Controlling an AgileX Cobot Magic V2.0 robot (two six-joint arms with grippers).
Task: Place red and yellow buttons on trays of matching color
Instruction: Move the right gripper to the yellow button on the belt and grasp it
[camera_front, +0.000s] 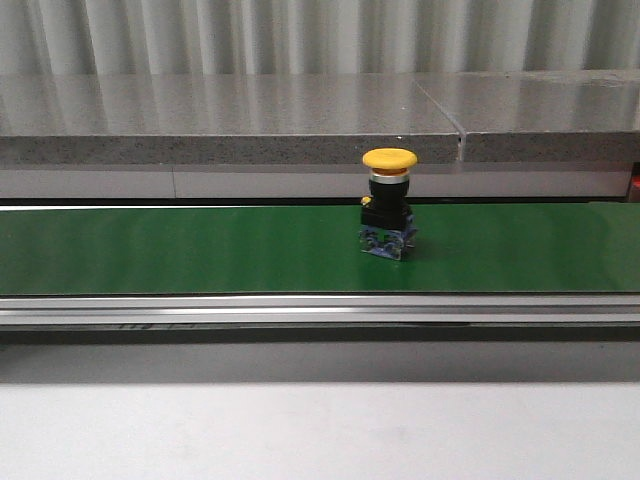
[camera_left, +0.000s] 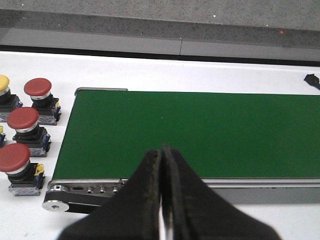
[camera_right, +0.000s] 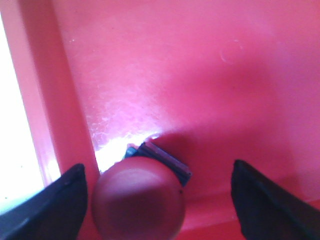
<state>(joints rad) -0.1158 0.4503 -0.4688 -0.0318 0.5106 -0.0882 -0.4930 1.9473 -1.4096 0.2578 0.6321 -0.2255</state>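
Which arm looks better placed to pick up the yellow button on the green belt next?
Probably the left. Its tool is shut, empty and above the belt. The right tool is open over a red button inside the red tray. The yellow button stands upright.

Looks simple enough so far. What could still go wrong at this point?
The yellow button stands alone on the green belt; if the belt runs, it might ride past before an arm reaches it. The right gripper is open over a red button close to the red tray wall, so a finger might clip either on lifting.
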